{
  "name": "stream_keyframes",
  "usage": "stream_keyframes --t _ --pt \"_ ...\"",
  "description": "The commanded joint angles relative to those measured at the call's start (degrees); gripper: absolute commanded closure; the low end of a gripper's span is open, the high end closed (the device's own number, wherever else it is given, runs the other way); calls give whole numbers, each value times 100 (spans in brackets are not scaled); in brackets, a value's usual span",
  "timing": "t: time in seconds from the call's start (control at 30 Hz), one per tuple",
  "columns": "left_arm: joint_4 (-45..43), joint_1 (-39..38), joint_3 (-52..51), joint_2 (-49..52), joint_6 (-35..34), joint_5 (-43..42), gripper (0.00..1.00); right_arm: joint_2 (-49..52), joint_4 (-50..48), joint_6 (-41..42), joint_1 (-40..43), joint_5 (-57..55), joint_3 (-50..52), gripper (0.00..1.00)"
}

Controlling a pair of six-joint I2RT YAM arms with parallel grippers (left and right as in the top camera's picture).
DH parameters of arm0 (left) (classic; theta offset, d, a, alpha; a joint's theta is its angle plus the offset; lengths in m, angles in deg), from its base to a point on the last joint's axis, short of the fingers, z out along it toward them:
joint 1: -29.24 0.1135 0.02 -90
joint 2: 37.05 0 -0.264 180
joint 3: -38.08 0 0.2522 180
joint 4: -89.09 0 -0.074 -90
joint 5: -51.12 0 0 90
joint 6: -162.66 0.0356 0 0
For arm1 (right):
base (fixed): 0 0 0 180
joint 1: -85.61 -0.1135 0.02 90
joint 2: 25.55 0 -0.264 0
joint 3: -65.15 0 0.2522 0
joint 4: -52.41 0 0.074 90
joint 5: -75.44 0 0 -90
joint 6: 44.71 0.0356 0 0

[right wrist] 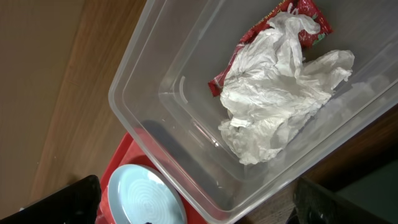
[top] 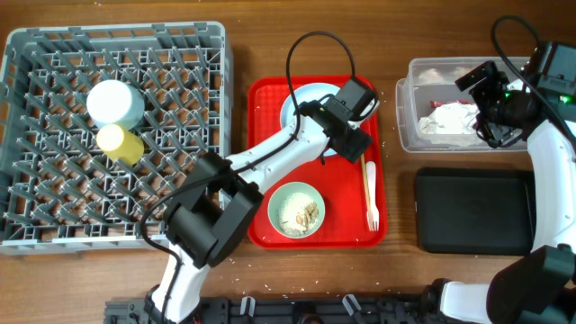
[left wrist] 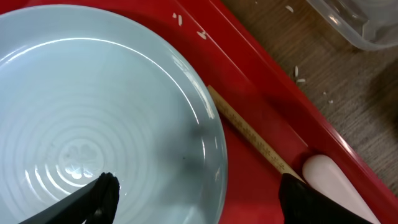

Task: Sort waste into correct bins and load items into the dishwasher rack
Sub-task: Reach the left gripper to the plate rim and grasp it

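Your left gripper (left wrist: 198, 186) is low over the pale blue plate (left wrist: 93, 106) on the red serving tray (left wrist: 261, 81). The jaws are spread wide with nothing between them: one finger sits over the plate's face, the other out past its rim, above the tray. Just outside that rim a wooden chopstick (left wrist: 249, 134) lies flat on the tray. The rounded end of the white fork (left wrist: 333, 180) is just beyond it, against the tray's lip. A few rice crumbs (left wrist: 300, 73) are scattered on the bench (left wrist: 348, 106) beside the tray.

Over on the right, your right gripper (right wrist: 199, 186) hangs above the clear tub (right wrist: 143, 81), jaws apart and empty. Inside the tub, the crumpled white napkin (right wrist: 280, 93) lies on top of the red wrapper (right wrist: 308, 11), which pokes out at two edges.

From above, the black tray (top: 472, 211) sits on the bench just in front of the tub. A bowl with crumbs (top: 297, 209) rests at the near end of the red tray. The grey rack (top: 36, 180) on the left holds the other bowl (top: 115, 102), with the yellow cup (top: 121, 142) right against it.
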Motion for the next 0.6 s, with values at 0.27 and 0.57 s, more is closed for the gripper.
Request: stream_keyframes --t 0.27,0.57 --pt "243 -140 4 398 229 107 47 -52 7 -79 -2 90 -94 0" --pt "247 -140 20 343 24 107 96 -52 7 -76 -2 90 -94 0"
